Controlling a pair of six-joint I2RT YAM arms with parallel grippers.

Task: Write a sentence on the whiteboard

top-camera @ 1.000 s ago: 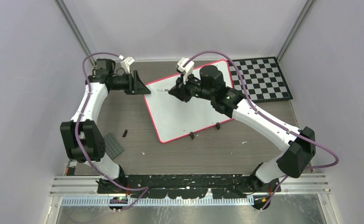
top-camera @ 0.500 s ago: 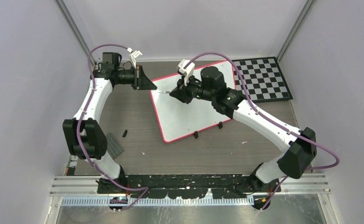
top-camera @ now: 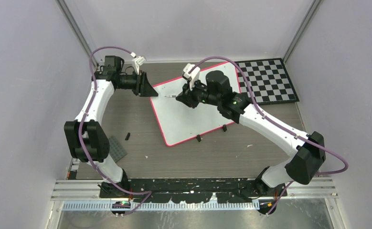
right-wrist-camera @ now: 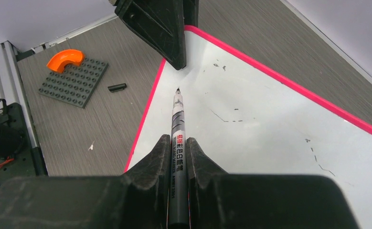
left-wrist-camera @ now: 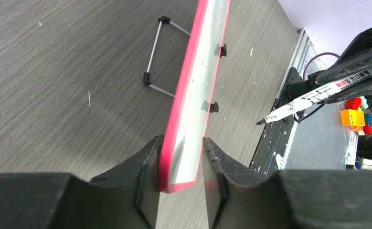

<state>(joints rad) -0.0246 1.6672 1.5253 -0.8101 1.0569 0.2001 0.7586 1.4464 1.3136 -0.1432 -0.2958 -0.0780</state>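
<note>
The right gripper's [right-wrist-camera: 178, 139] fingers were pinched tight on a black marker [right-wrist-camera: 178, 112]. Its barrel ran up the middle of the right wrist view and its tip lay at the upper-left corner of the whiteboard [right-wrist-camera: 270, 133]; whether the tip touched the white face could not be told. Near it the face bore a few faint black marks [right-wrist-camera: 222, 117], too scant to read.

The left gripper [left-wrist-camera: 182, 143] had its fingers narrow, one on each side of the board's red-rimmed corner at the bottom centre of the left wrist view. Whether they clamped it or only bracketed it could not be told. Higher in that view two black clip feet [left-wrist-camera: 213, 107] sat on the board, and a wire stand [left-wrist-camera: 155, 57] showed to its left.

In the top view the board lay at an angle in the upper middle of the frame on the wood-grain table [top-camera: 141, 157], with both grippers at its upper-left corner and a checkerboard mat [top-camera: 269, 78] just beyond its upper-right corner. A grey brick plate [right-wrist-camera: 71, 81], an orange arch [right-wrist-camera: 67, 56] and a small black piece [right-wrist-camera: 117, 87] lay in the upper left of the right wrist view
</note>
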